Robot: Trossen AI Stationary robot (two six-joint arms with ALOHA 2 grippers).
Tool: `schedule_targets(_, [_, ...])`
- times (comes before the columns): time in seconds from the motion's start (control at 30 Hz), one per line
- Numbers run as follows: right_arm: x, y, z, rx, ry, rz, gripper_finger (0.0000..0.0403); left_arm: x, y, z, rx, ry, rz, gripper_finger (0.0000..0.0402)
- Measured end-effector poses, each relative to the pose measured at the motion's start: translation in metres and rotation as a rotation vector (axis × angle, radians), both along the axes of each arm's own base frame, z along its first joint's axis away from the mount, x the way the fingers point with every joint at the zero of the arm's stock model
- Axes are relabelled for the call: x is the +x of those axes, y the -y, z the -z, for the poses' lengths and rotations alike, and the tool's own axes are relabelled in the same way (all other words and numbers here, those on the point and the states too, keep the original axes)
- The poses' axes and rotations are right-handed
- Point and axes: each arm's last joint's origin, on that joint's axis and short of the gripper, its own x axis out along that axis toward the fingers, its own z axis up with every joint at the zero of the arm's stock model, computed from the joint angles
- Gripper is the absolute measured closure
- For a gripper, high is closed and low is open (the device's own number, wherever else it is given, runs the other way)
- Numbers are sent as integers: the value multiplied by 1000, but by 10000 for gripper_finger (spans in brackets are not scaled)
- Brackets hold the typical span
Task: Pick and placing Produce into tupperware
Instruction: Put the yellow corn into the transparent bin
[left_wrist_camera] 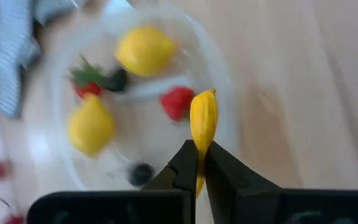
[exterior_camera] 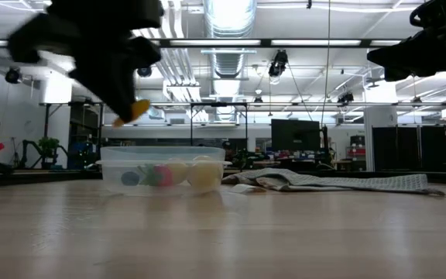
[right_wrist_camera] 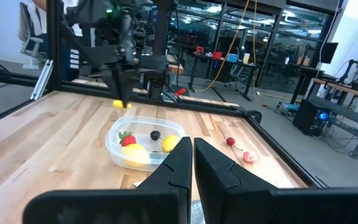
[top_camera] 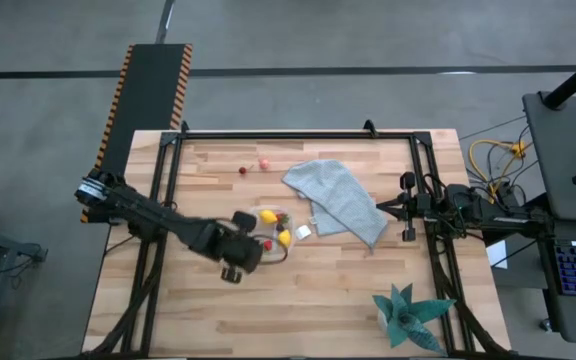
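Observation:
The clear tupperware [top_camera: 273, 232] stands mid-table and holds two yellow lemons [left_wrist_camera: 145, 50], red berries [left_wrist_camera: 178, 102] and dark round pieces [left_wrist_camera: 142, 174]. My left gripper [left_wrist_camera: 201, 149] hovers over its rim, shut on a long yellow-orange piece of produce [left_wrist_camera: 204, 118]. In the low view this piece [exterior_camera: 134, 111] hangs above the tupperware [exterior_camera: 163, 170]. Two red pieces [top_camera: 254, 167] lie on the table farther back. My right gripper [right_wrist_camera: 193, 146] is shut on nothing and waits level at the table's right side [top_camera: 393, 208]. My left gripper pinches one end of the yellow-orange piece [left_wrist_camera: 200, 144] between its two fingertips [left_wrist_camera: 188, 163]. The fingers come slanting down from the table's left. Most of the piece sticks out past the fingertips, lifted clear above the tupperware's rim.
A grey-blue cloth [top_camera: 340, 200] lies crumpled right of the tupperware, with a small white tag [top_camera: 303, 231] at its near edge. A teal spiky plant [top_camera: 408, 315] stands at the near right corner. Bare wood stretches along the near side.

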Motion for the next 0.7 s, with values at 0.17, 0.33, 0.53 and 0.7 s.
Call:
schedule_targets(0.17, [0,0,0,-2,0,0,394,17,-30,-4,22,46,60,402])
schedule_targets(0.33, [0,0,0,-2,0,0,394,24,-62,1,15,17,37,401])
schedule_targets(0.53, [0,0,0,-2,-1,1,394,30,-79,15,51,-57,83,401])
schedule_targets(0.7, [0,0,0,-3,-1,2,394,36,-83,38,60,-154,115,401])
